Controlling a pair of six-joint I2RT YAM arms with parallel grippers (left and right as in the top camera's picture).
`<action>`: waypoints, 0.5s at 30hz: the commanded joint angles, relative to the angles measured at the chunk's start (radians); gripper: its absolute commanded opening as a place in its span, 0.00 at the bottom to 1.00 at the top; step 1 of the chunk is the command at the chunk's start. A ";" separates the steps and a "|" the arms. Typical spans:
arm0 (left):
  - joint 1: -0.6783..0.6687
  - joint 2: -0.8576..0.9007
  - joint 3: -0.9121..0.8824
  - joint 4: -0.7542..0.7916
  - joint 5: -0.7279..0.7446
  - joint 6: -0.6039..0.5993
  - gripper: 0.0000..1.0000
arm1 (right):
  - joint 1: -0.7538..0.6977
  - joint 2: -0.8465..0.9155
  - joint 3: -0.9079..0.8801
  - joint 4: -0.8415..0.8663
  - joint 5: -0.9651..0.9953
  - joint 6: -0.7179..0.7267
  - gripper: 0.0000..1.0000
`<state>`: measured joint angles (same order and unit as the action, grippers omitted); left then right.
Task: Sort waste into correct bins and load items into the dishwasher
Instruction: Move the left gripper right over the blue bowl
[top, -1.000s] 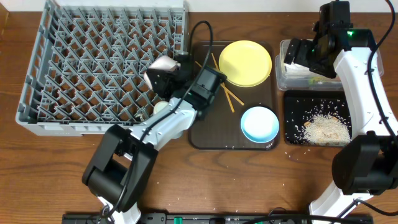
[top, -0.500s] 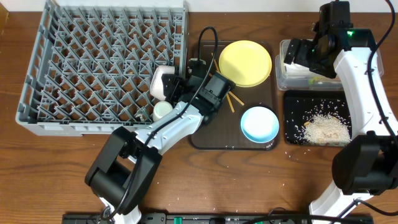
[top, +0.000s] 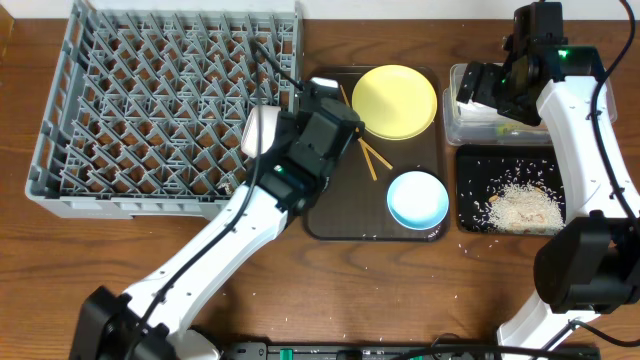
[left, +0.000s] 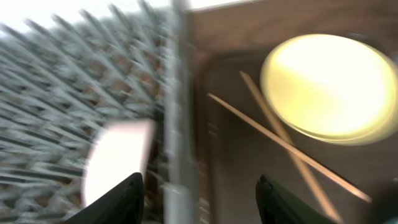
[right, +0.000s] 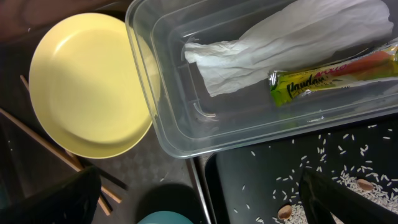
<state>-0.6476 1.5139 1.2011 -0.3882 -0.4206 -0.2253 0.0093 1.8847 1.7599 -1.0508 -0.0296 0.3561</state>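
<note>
We see the bench (top: 60, 260) carrying the grey rack (top: 150, 100) on its left, with a brown tray (top: 350, 215) just beside it. The left arm (top: 240, 225) reaches over the rack's right wall, its jaws apart and empty. The right jaws, also apart, hang above the tub (right: 211, 121). The black tray (top: 475, 165), strewn with rice (top: 520, 205), lies beside the tub. On the brown tray sit the plate (top: 395, 100), a blue bowl (top: 417, 198) and the chopsticks (top: 372, 158). A white bowl (top: 258, 130) stands inside the rack by its right wall. The napkin (right: 280, 43) and wrapper (right: 329, 78) lie in the tub.
</note>
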 joint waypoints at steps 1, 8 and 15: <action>-0.001 0.002 0.016 -0.041 0.253 -0.137 0.59 | -0.002 -0.019 0.004 0.000 0.006 0.003 0.99; -0.006 0.009 0.012 -0.129 0.335 -0.270 0.59 | -0.002 -0.019 0.004 0.000 0.006 0.002 0.99; -0.007 0.009 0.012 -0.156 0.355 -0.313 0.59 | -0.002 -0.019 0.004 0.000 0.006 0.003 0.99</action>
<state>-0.6518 1.5181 1.2011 -0.5400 -0.0986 -0.4911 0.0093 1.8847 1.7599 -1.0508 -0.0292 0.3561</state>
